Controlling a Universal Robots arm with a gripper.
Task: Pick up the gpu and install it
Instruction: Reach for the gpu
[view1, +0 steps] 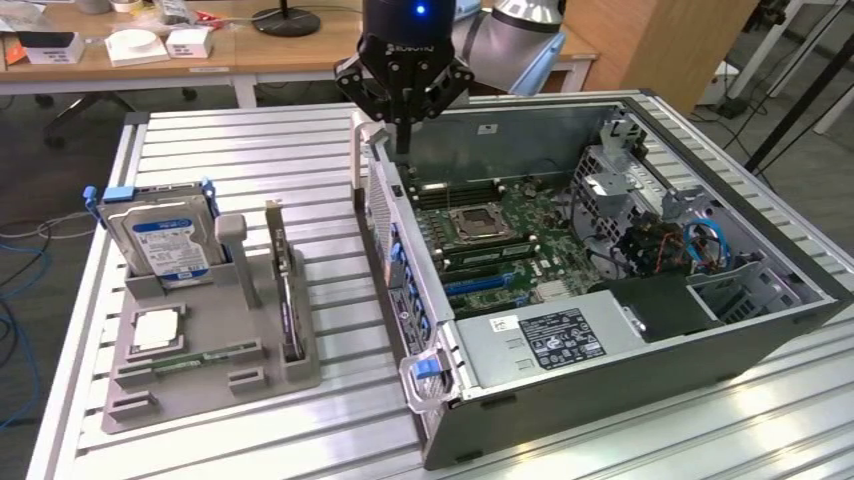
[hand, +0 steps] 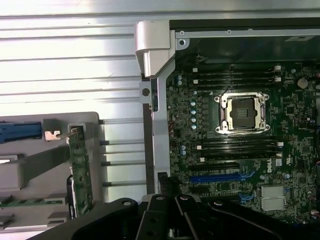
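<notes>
The gripper (view1: 400, 138) hangs with its fingers pinched together on nothing, above the wall of the open computer case (view1: 627, 385) that faces the gray holder (view1: 200, 390). The gpu (view1: 282, 275) lies off to the exterior view's left of it and lower, well apart, standing on edge in a slot of the holder. Its long axis runs roughly along that case wall. In the wrist view the card (hand: 80, 167) shows beside the case. Farther out, the holder also carries a hard drive (view1: 167, 240) and a memory stick (view1: 200, 357). On the gripper's other side, the case holds the motherboard (view1: 521, 265), with an empty processor socket (view1: 477, 225) and a blue slot (hand: 220, 177).
</notes>
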